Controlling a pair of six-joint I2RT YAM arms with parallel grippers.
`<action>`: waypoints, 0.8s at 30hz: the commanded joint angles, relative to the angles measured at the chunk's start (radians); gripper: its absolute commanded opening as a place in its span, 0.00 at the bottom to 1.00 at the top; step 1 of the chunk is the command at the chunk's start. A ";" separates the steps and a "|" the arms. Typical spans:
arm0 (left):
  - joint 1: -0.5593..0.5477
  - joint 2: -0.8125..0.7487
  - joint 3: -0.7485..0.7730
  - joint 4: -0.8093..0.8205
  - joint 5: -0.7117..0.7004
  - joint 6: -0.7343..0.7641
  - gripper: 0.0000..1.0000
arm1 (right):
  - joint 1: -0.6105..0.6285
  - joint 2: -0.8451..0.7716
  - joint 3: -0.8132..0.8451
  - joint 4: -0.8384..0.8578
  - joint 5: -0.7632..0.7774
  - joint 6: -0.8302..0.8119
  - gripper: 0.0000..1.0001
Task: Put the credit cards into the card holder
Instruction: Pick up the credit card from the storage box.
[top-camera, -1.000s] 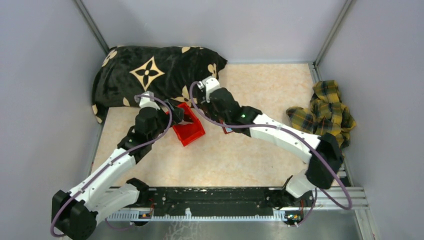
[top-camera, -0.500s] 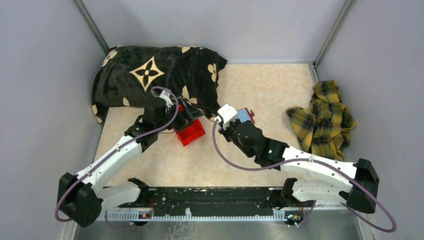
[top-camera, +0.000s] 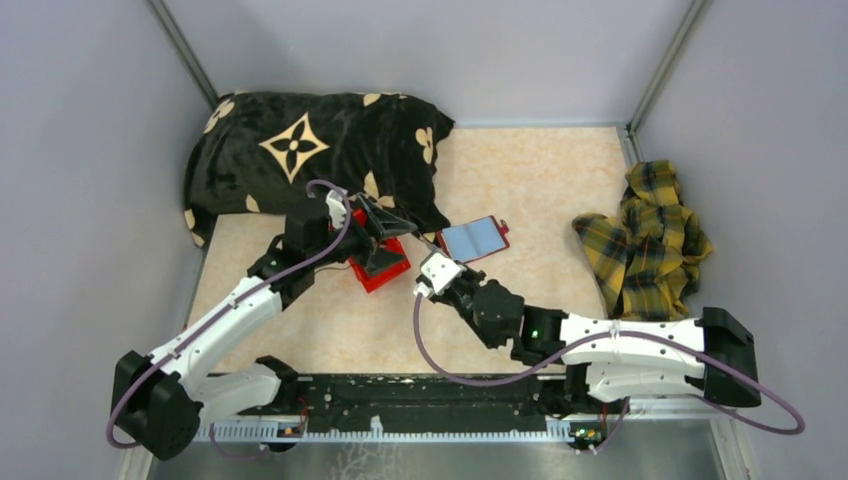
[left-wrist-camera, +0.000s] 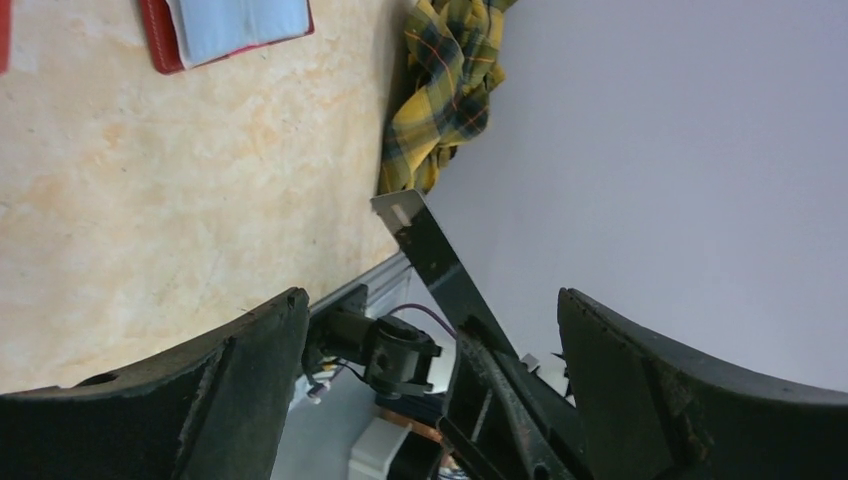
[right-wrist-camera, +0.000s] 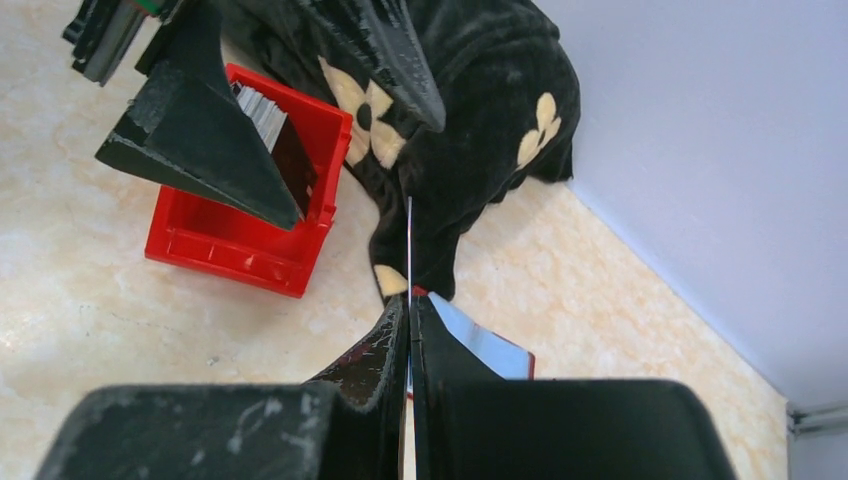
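The card holder (top-camera: 475, 238) lies open on the table, dark red with a blue-grey lining, and also shows in the left wrist view (left-wrist-camera: 235, 30). My right gripper (top-camera: 432, 258) hovers just left of it, shut on one thin credit card (right-wrist-camera: 409, 250) seen edge-on and sticking out past the fingertips. The other credit cards (right-wrist-camera: 262, 112) stand as a pale stack in the red bin (right-wrist-camera: 240, 250). Above that bin, my left gripper (top-camera: 395, 248) is wide open with nothing between its fingers (left-wrist-camera: 250, 380).
A black pillow with tan flower marks (top-camera: 310, 150) lies at the back left, right behind the red bin (top-camera: 385, 272). A yellow plaid cloth (top-camera: 650, 225) is heaped by the right wall. Grey walls close in three sides.
My right arm has drawn back from the bin toward the near side, carrying the card to the holder's left edge. My left gripper has shifted right over the bin.
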 joint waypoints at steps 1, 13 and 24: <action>-0.005 0.002 -0.031 0.082 0.091 -0.097 0.99 | 0.051 0.008 -0.023 0.150 0.085 -0.117 0.00; -0.023 0.033 -0.056 0.170 0.162 -0.143 0.96 | 0.160 0.117 -0.043 0.322 0.143 -0.310 0.00; -0.037 0.023 -0.113 0.272 0.177 -0.181 0.63 | 0.178 0.154 -0.053 0.373 0.157 -0.406 0.00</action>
